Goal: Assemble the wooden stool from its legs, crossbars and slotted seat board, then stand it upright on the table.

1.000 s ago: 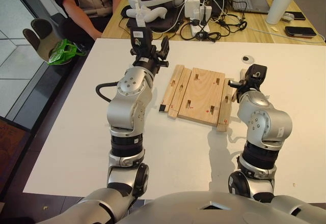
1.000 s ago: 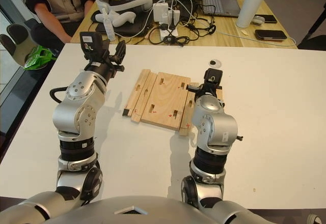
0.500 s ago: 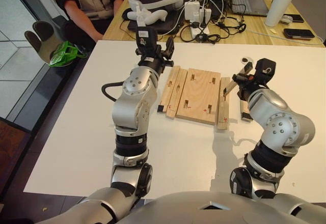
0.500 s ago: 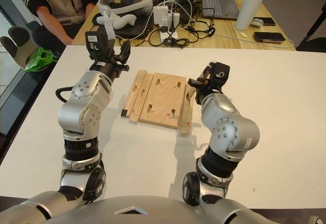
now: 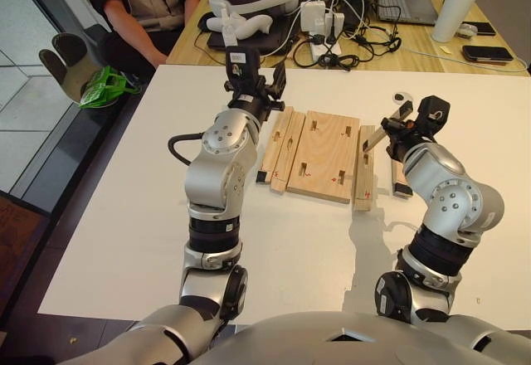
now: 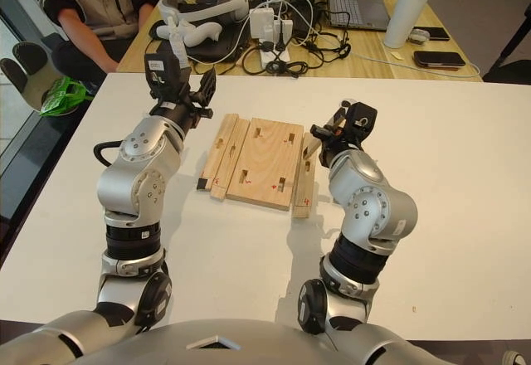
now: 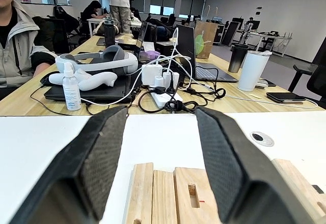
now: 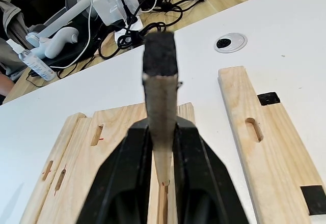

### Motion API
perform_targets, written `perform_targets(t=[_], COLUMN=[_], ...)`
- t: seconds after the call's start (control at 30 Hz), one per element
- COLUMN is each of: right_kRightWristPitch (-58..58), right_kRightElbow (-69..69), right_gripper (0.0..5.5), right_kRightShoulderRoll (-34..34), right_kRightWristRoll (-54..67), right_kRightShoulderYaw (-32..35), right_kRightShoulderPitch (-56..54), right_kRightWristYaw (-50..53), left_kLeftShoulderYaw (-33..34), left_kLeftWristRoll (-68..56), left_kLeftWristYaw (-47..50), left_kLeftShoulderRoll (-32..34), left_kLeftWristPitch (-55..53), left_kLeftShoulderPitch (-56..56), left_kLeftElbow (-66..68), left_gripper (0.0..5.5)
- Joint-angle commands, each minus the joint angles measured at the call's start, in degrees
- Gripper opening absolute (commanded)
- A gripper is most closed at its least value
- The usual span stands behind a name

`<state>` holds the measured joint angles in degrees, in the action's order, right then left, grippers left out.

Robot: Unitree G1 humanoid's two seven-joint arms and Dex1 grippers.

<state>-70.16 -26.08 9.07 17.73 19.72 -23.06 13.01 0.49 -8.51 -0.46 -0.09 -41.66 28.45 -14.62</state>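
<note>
Right pincer [image 8: 162, 127] grips a wooden bar [image 8: 159, 81] beside the slotted seat board [image 5: 328, 156]; left pincer [image 7: 160, 114] is open and holds nothing.

The right pincer is closed firmly on the bar, which is tilted, with its black-capped end up and its lower end near the right edge of the seat board. The board lies flat on the white table [image 5: 124, 216]. Two slotted wooden pieces [image 5: 284, 145] lie side by side against its left edge. A third piece [image 5: 365, 178] lies against its right edge, and a fourth piece [image 8: 254, 132] lies a little apart on that side. The left pincer hovers above the table near the far ends of the two left pieces, its pads [image 7: 97, 168] wide apart.
</note>
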Motion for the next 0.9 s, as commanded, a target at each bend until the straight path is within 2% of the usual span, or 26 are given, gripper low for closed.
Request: perform_targets(t=[0.03, 0.4, 0.9], right_kRightWristPitch=[-0.16, -4.54, 0.33], right_kRightElbow=[1.09, 2.43, 5.98], right_gripper=[0.40, 0.40, 0.40], right_kRightShoulderRoll=[8.83, 9.85, 7.98], right_kRightWristRoll=[-0.01, 0.26, 3.63], right_kRightShoulderYaw=[0.31, 2.05, -0.36], right_kRightShoulderPitch=[7.11, 7.32, 6.10], right_kRightWristYaw=[2.67, 7.67, 6.40], left_kLeftShoulderYaw=[0.10, 0.08, 0.12], left_kLeftWristRoll=[-0.07, 0.13, 0.12], left_kLeftWristYaw=[-0.30, 0.30, 0.64], left_kLeftShoulderRoll=[0.47, -0.13, -0.48], left_kLeftWristPitch=[-0.55, -0.25, -0.05], left_kLeftShoulderPitch=[0.72, 0.60, 0.43], left_kLeftElbow=[-0.08, 0.18, 0.00], left_gripper=[2.47, 2.47, 2.47])
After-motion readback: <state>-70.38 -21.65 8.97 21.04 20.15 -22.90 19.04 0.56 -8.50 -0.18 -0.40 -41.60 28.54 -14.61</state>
